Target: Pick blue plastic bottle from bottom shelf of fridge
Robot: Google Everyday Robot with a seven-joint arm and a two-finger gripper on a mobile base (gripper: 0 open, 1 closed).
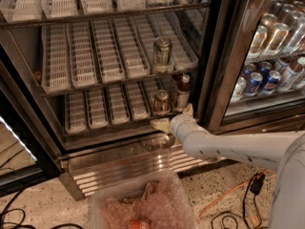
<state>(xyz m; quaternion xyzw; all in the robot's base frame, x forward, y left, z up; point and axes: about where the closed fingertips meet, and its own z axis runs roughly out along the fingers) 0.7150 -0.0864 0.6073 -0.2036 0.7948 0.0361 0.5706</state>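
Observation:
The blue plastic bottle (182, 92), with a white cap and dark contents, stands upright at the right end of the bottom shelf (106, 109) of the fridge (215, 56). A copper-topped can (161, 102) stands just left of it. My gripper (172, 116) is open at the shelf's front edge, just below and in front of the bottle and can. One pale finger (160, 124) points left under the can and the other (189, 109) points up beside the bottle's base. It holds nothing.
A green can (163, 52) stands on the middle shelf above. The neighbouring cooler (269, 73) with cans is at the right. A clear bin with bubble wrap (143, 205) sits on the floor in front. Cables (250, 187) lie on the floor at right.

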